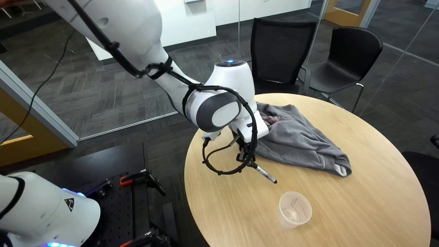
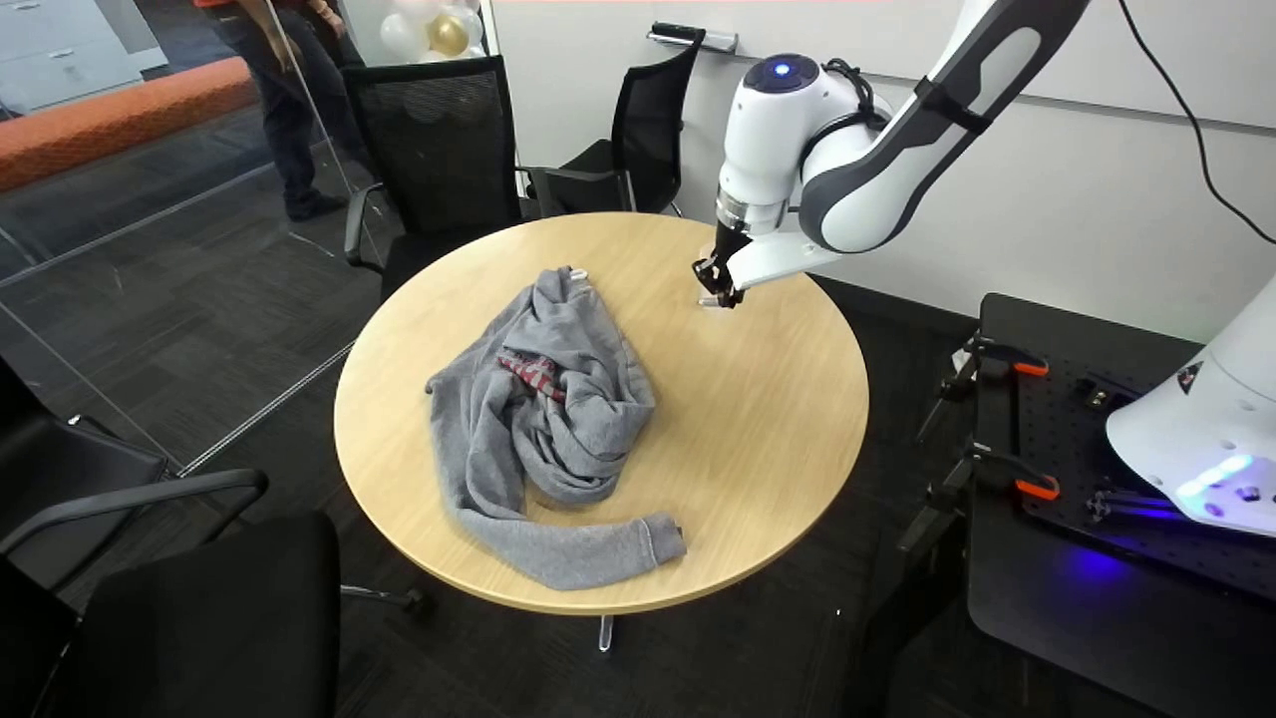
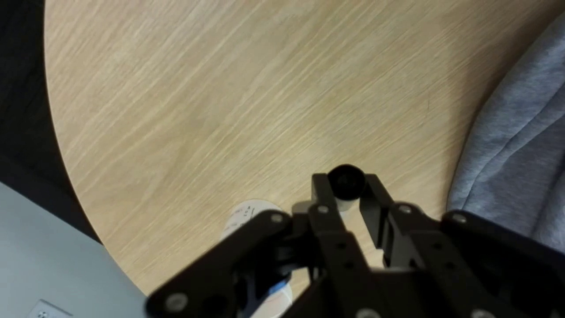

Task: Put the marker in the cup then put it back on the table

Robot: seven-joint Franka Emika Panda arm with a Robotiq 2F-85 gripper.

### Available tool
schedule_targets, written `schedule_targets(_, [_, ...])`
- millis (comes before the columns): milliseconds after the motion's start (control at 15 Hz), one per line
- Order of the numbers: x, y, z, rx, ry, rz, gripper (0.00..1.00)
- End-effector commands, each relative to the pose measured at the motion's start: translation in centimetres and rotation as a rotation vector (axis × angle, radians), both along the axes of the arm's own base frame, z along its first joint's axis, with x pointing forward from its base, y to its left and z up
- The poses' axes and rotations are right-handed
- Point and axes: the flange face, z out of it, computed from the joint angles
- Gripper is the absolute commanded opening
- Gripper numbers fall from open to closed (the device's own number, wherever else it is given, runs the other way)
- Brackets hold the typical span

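Nearest the camera in an exterior view, the white robot arm (image 1: 137, 31) slopes in from the upper left, a black cable (image 1: 112, 47) strapped along it. Below it, at the left, the robot base (image 1: 79, 212) sits on a black stand (image 1: 113, 151) with clamps (image 1: 127, 180) at its edge. Rightward, over the left half of the round, light wood-grain tabletop (image 1: 219, 192), the gripper (image 1: 251, 163) is clamped on the marker (image 1: 265, 174); in the wrist view the marker's round black end shows between the fingertips (image 3: 322, 190). Tilted, with a pale silvery barrel, the marker slants down to the right, outside the cup (image 1: 291, 219); whether its tip touches the tabletop I cannot tell. Just right of that tip, toward the tabletop's near edge, the translucent cup stands upright. Behind the cup, crumpled grey cloth (image 1: 298, 140) with a reddish patch spreads toward the far edge, and black chairs (image 1: 283, 51) stand past that edge and at the right.
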Motion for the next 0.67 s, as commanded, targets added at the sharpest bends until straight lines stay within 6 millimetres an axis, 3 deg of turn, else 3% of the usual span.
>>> schedule_targets(0, [0.4, 1.2, -1.5, -0.042, -0.031, 0.035, 0.06])
schedule_targets(600, [0.4, 2.9, -6.9, -0.109, -0.077, 0.131, 0.06])
